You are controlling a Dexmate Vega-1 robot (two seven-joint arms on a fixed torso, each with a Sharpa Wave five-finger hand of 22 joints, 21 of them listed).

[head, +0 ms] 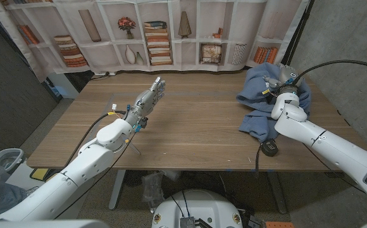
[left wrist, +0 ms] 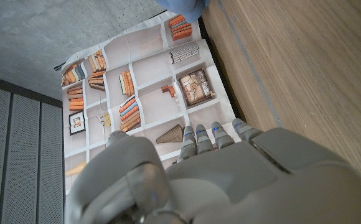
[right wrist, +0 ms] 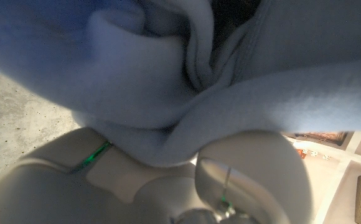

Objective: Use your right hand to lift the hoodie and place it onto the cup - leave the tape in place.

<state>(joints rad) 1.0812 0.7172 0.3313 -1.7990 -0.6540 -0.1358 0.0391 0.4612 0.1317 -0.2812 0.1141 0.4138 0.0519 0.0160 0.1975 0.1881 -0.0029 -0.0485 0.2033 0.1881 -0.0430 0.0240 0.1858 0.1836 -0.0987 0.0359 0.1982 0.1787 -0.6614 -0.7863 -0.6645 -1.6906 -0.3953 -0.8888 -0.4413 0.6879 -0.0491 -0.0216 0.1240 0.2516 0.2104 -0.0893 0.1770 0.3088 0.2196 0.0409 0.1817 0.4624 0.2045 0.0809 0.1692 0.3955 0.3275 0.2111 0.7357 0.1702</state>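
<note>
Counter (head: 196, 126): wooden, carrying everything; both arms reach over it from the near edge.
Backdrop (head: 171, 38): a printed bookshelf sheet hangs past the far edge of the counter, beyond both hands.
Hoodie (head: 259, 104): blue, bunched in a heap on the counter's right side, directly under and around the right hand; one lobe trails from the hand toward the near edge. In the right wrist view its folds (right wrist: 187, 93) press right against the hand.
Right hand (head: 278, 88): on top of the hoodie heap, its back in plain view above the cloth. The fabric lies so close against it that it looks to be gripping a bunch of it, though I cannot tell this for certain.
Left hand (head: 150, 96): raised over the counter's left-middle, well apart from the hoodie, fingers apart and holding nothing; its fingertips point toward the backdrop.
Dark object (head: 270, 148): small and black, on the counter near the right forearm, just below the hoodie's trailing lobe; possibly the tape, too small to tell.
Cup: hidden, perhaps under the cloth.
Handling: soft, light, limp fleece that will sag and drag. A thick gathered fold near the top seems the best hold, lifting high enough that the trailing lobe clears the dark object.
</note>
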